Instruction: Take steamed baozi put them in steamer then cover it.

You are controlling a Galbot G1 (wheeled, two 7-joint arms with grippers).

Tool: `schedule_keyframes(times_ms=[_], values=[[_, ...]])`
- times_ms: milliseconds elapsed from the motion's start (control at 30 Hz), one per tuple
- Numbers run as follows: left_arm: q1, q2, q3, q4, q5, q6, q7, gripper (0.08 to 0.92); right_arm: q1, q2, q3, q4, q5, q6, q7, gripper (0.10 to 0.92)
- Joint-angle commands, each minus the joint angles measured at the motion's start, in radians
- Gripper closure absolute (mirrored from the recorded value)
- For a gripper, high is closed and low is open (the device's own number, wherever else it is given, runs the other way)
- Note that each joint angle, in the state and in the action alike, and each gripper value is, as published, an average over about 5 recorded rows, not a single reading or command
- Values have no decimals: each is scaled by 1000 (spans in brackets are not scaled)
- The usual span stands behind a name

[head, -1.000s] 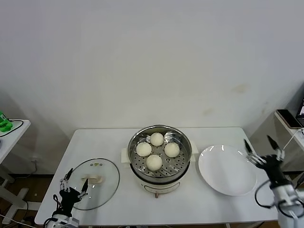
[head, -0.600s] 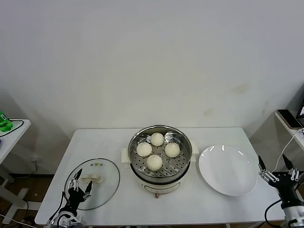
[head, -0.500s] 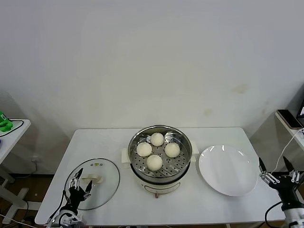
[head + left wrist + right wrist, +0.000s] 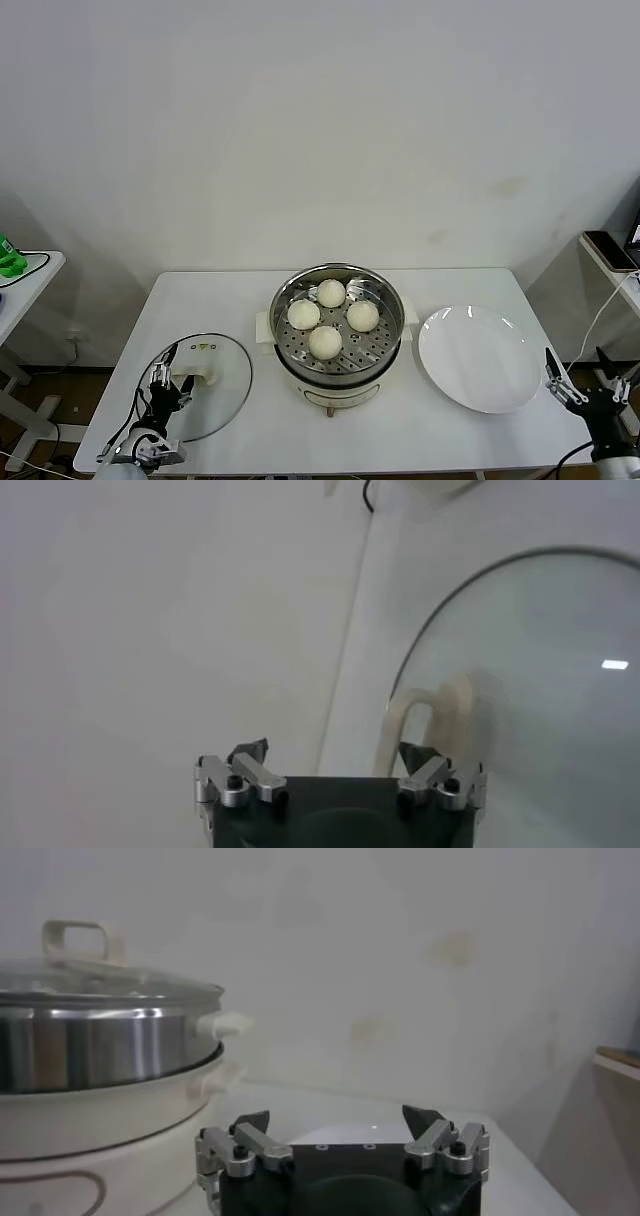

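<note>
The steamed baozi [image 4: 325, 341], four of them, sit inside the uncovered steamer [image 4: 337, 298], well apart from both sets of fingers. The left gripper [image 4: 169, 378] hovers spread wide over the glass lid [image 4: 215, 400]; the right gripper [image 4: 584, 370] stands wide open just beyond the bare plate [image 4: 478, 358].

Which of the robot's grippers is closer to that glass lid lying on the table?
The left. The left gripper hovers open over the glass lid, beside its cream handle. The right gripper is across the table, past the white plate.
</note>
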Motion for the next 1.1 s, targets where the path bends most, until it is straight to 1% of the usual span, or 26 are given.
schedule_keyframes(times_ms=[33, 233, 333, 433, 833, 933, 1100], values=[[-30, 3, 10, 30, 17, 3, 1, 177, -11, 9, 7, 3, 9, 3, -2, 203], [-41, -5, 15, 50, 18, 2, -8, 177, -13, 11, 11, 8, 18, 4, -1, 203], [-40, -9, 18, 53, 18, 1, -15, 199, -13, 14, 10, 7, 19, 5, -1, 203], [-41, -13, 21, 55, 19, -1, -22, 268, -12, 17, 9, 3, 19, 7, 0, 203], [-40, -32, 34, 62, 49, -5, -49, 614, -5, 18, 19, -12, 34, 15, 10, 203], [-37, -36, 29, 64, 76, -15, -69, 700, -2, 20, 16, -11, 33, 14, 11, 203], [-21, -55, -9, 56, 184, -48, -127, 839, -3, 21, 12, -8, 19, 12, 11, 203]])
